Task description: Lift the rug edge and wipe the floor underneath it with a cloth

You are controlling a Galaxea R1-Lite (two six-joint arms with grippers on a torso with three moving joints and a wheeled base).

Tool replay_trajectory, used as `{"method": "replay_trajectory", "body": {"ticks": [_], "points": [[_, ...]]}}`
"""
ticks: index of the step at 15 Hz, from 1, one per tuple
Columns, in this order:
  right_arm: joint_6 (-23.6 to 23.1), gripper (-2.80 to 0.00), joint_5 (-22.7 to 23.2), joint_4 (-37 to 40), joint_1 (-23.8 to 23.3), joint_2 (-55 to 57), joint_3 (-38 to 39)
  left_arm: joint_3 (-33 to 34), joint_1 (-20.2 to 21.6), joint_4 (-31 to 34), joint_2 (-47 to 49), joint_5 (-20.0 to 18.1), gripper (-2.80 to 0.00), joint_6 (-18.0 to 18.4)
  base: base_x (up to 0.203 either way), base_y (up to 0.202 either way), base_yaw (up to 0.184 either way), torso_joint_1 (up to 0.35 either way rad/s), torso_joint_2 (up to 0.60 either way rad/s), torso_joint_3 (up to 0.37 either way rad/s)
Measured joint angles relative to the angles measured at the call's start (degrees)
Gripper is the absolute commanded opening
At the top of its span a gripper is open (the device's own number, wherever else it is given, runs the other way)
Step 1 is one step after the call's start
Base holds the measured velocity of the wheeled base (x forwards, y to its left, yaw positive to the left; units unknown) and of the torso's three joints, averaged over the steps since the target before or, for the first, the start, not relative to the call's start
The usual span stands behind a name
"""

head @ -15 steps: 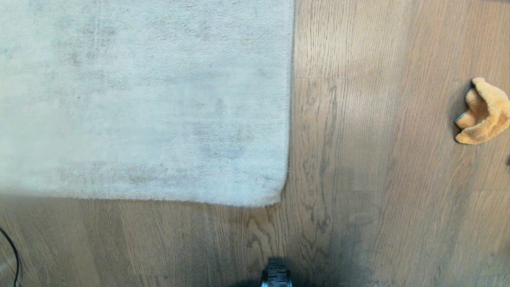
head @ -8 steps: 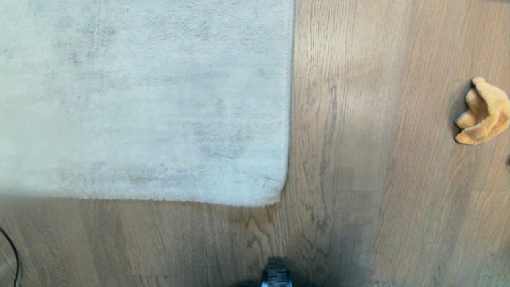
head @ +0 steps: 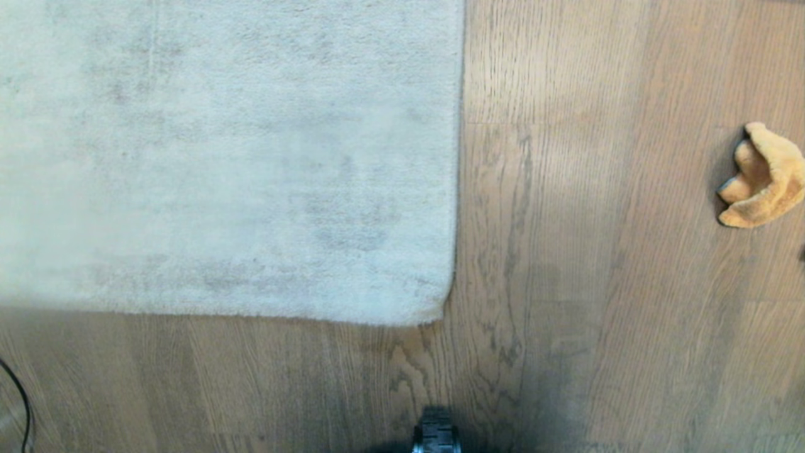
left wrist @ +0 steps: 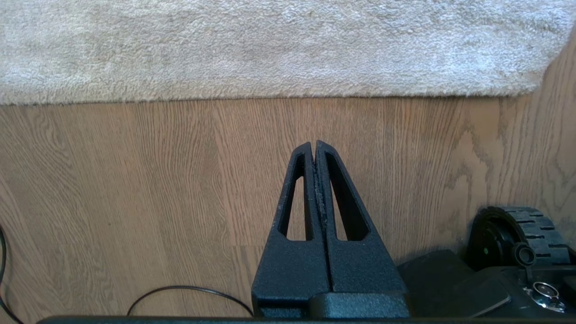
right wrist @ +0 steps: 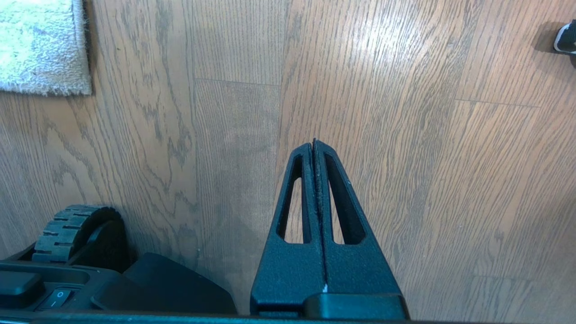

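The rug edge (head: 454,189) runs straight away from the robot along the middle of the head view, then turns at a rounded corner (head: 440,308) into a second border that lies across the view, close in front of the base. The rug lies flat on the floor (head: 566,283); none of its backing shows, so lifting has not begun. The cloth (head: 761,179) sits crumpled on bare planks far out on the robot's right, well apart from the rug and nearly at the border of the head view.

Neither arm appears in the head view. In the left wrist view the left end effector (left wrist: 314,144) hangs over bare floor with its fingers pressed together, grasping nothing; the near border of the rug (left wrist: 270,92) stretches across ahead of it, not touched. In the right wrist view the right end effector (right wrist: 314,142) is likewise clenched and empty above the planks, with the rug corner (right wrist: 67,85) off to its inner side and the cloth not in that view.

My judgement is that the split is natural: the left arm is nearer the rug border, the right arm nearer the cloth. Both must first release their fingers, and the cloth looks a long reach to the right. A front wheel (head: 436,437) and a black cable (head: 22,402) also show low in the head view.
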Motion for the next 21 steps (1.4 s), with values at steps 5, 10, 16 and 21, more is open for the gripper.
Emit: {"method": "replay_trajectory", "body": {"ticks": [5,10,16,21], "points": [[-0.05,-2.8,0.0,0.0,0.0,0.0,0.0,0.0,0.0,-0.02,0.0,-0.05,-2.8,0.02,0.0,0.0,0.0,0.0,0.0,0.0],[-0.03,-2.8,0.0,0.0,0.0,0.0,0.0,0.0,0.0,-0.02,0.0,-0.02,-2.8,-0.01,0.0,0.0,0.0,0.0,0.0,0.0],[0.0,-2.8,0.02,0.02,0.0,0.0,0.0,0.0,0.0,0.0,0.0,0.06,-2.8,0.02,0.0,0.0,0.0,0.002,0.0,0.159],[0.03,-2.8,0.0,0.04,0.02,0.0,0.0,0.0,0.0,0.0,0.0,0.01,-2.8,0.02,0.0,0.0,0.0,0.003,0.0,0.204]]}}
